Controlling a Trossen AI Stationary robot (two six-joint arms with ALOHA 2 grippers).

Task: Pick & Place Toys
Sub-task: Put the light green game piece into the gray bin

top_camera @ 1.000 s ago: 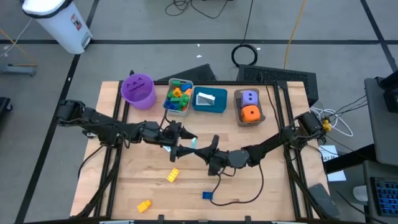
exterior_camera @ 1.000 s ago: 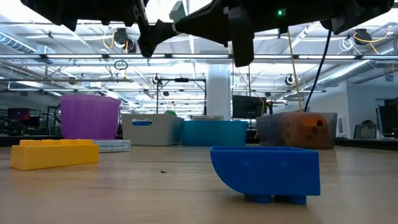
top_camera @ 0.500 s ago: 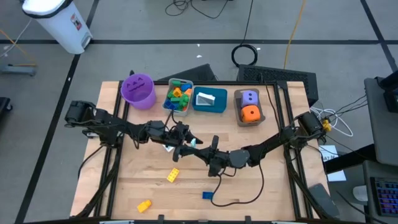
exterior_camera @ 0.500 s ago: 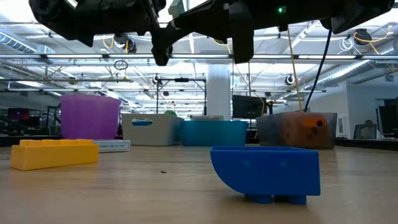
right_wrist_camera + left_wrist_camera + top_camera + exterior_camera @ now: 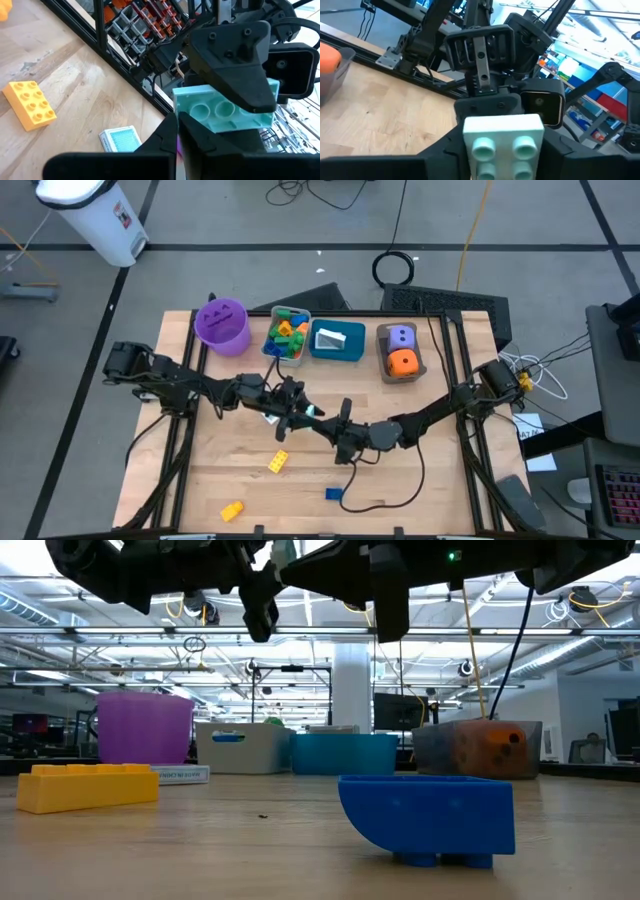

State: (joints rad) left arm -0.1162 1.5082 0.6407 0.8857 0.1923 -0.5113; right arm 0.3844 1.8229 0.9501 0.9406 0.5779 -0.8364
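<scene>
A mint-green brick [image 5: 312, 411] hangs above the table's middle between my two grippers. My left gripper [image 5: 300, 407] reaches in from the left, its fingers closed around the brick [image 5: 502, 145]. My right gripper [image 5: 326, 418] comes from the right, shut, with its tips at the brick's end [image 5: 176, 102]. On the table lie two yellow bricks [image 5: 279, 461] [image 5: 232, 510], a blue brick [image 5: 334, 494] and a small white and blue card [image 5: 120, 139]. My left gripper has the mint brick's two opposite sides [image 5: 470, 150] between its fingers, which come level from the table's left. The studs face its camera. The brick is clear of the table. My right gripper's shut fingertips [image 5: 175, 127] meet the brick's end by a corner [image 5: 176, 102], coming level from the table's right. The brick's hollow underside faces its camera. How the tips grip that end is hidden.
Along the far edge stand a purple bucket [image 5: 222, 323], a grey bin of bricks [image 5: 287, 335], a teal bin [image 5: 337, 340] and a brown bin [image 5: 401, 352] with a purple and an orange die. Bare wood lies at the near right.
My left gripper has moved toward the table's right, up to the brick held by my right gripper, and its fingers have closed in around the brick. The brick and my right gripper have stayed where they were.
</scene>
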